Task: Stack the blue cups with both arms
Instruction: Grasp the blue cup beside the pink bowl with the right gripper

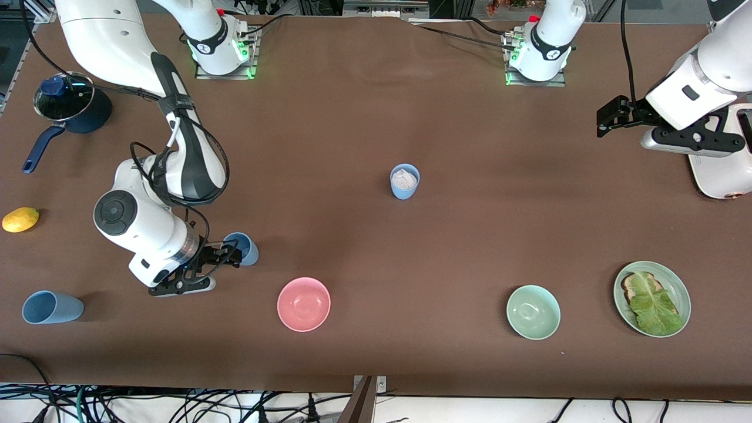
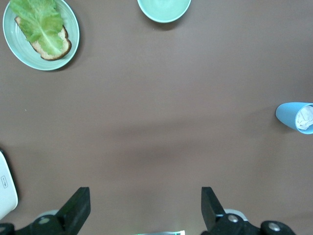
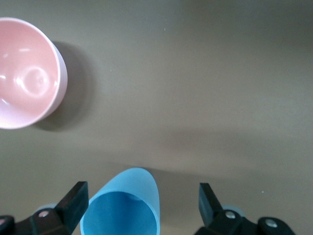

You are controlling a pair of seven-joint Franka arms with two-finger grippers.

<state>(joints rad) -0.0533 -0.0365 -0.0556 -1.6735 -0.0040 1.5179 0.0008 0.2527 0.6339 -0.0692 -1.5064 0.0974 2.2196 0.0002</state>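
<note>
We see first the brown desk (image 1: 376, 117), matte and flat, with the two white arms reaching from their bases. The right gripper (image 1: 218, 257) is low over the desk with its black fingers spread, and a blue cup (image 1: 244, 248) stands between them, not yet pinched; in the right wrist view its round open mouth (image 3: 122, 215) faces up at the camera, so its long axis is upright. The left gripper (image 1: 608, 117) waits, also spread, over the desk at the left arm's end and holding nothing. A second blue cup (image 1: 405, 181) stands upright in the middle of the desk, with something white and crumpled inside; we judge the left arm is nearer to it. A third blue cup (image 1: 51, 307) stands upright at the right arm's end, nearer to the front camera. All three are matte, smooth, slightly tapered tumblers. The glossy pink bowl (image 1: 304, 304) sits near the right gripper.
</note>
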